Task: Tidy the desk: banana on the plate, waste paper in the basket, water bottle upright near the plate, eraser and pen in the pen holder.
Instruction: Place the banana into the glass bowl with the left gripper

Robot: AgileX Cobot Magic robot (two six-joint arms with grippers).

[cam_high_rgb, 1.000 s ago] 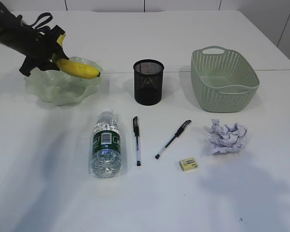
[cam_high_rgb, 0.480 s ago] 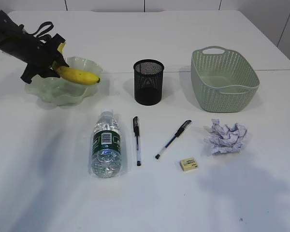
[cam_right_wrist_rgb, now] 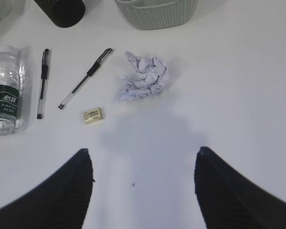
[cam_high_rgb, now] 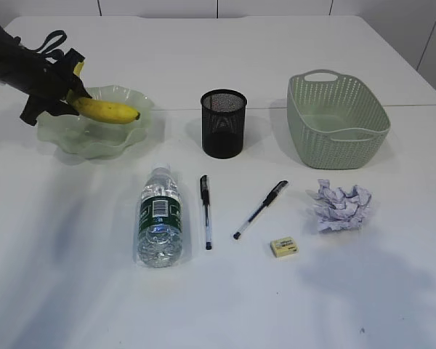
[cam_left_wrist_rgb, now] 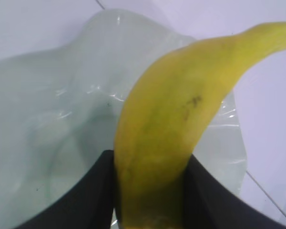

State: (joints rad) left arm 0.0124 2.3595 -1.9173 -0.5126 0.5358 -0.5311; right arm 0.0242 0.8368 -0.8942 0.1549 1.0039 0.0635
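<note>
At ten o'clock on the desk, the banana – pinched in the left gripper – is now carried lower and further over the plate than a second ago; release seems close. The right gripper is held spread, empty.

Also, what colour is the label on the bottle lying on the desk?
Dark green, with a white barcode patch, on the water bottle; clearest in the exterior view.

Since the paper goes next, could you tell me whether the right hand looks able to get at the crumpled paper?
Probably yes: the right hand is open and empty, and the crumpled paper lies uncovered ahead of it, apart from the eraser and pens.
</note>
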